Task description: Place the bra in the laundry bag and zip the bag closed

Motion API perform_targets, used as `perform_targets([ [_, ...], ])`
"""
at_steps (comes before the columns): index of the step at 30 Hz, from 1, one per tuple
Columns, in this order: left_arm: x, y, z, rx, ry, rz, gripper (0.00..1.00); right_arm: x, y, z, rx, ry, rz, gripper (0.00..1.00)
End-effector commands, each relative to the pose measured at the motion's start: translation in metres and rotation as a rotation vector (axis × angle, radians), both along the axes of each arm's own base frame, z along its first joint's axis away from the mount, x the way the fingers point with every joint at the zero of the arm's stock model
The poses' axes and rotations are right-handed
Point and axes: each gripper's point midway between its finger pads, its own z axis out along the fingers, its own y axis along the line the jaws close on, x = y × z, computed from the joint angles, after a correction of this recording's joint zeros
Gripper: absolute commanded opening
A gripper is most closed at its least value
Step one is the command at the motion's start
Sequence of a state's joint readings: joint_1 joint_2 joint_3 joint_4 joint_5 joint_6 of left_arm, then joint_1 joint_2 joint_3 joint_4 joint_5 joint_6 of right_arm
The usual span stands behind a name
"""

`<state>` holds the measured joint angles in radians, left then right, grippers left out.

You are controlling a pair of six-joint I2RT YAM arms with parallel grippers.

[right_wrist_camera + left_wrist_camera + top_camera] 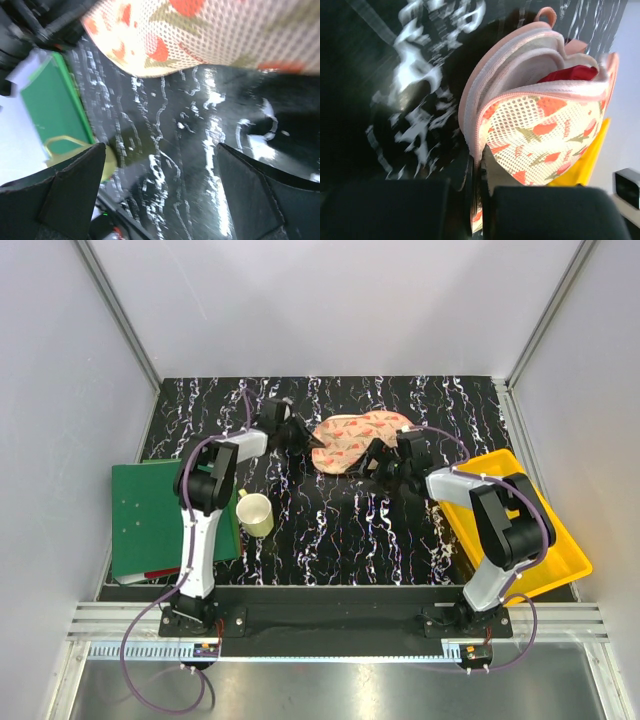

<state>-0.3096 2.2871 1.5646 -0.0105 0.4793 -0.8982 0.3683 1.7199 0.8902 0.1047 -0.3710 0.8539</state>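
Observation:
The laundry bag (360, 439), a peach-pink pouch with red marks, lies at the back middle of the dark marbled table. In the left wrist view the laundry bag (545, 130) gapes along its zip rim, and the red bra (568, 74) shows inside it. My left gripper (479, 169) is shut on the bag's pink zip rim at the bag's left end (303, 436). My right gripper (373, 465) hangs just in front of the bag's near edge. Its jaws (160, 160) stand wide open over bare table, with the bag (200, 30) beyond them.
A yellow tray (525, 540) sits at the right, beside the right arm. A green folder (160, 515) lies at the left edge, and a pale yellow cup (256, 513) stands next to it.

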Motion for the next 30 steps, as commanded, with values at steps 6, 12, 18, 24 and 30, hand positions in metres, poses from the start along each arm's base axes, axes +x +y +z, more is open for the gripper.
perform_targets([
  [6,-0.027,0.010,0.041,-0.158,0.049,0.152,0.00,0.013,0.009,0.004,0.183,-0.054,-0.102,1.00],
  [12,-0.038,0.003,0.056,-0.210,0.053,0.147,0.00,0.028,0.010,-0.008,0.201,-0.035,-0.168,1.00],
  [18,-0.046,-0.004,0.067,-0.224,0.052,0.125,0.00,0.041,0.012,-0.021,0.301,0.052,-0.309,0.99],
  [24,-0.058,-0.006,0.067,-0.238,0.063,0.113,0.00,0.062,0.004,-0.022,0.304,0.034,-0.426,0.86],
  [30,-0.059,-0.008,0.064,-0.230,0.062,0.081,0.00,0.076,0.003,-0.032,0.377,0.045,-0.508,0.72],
])
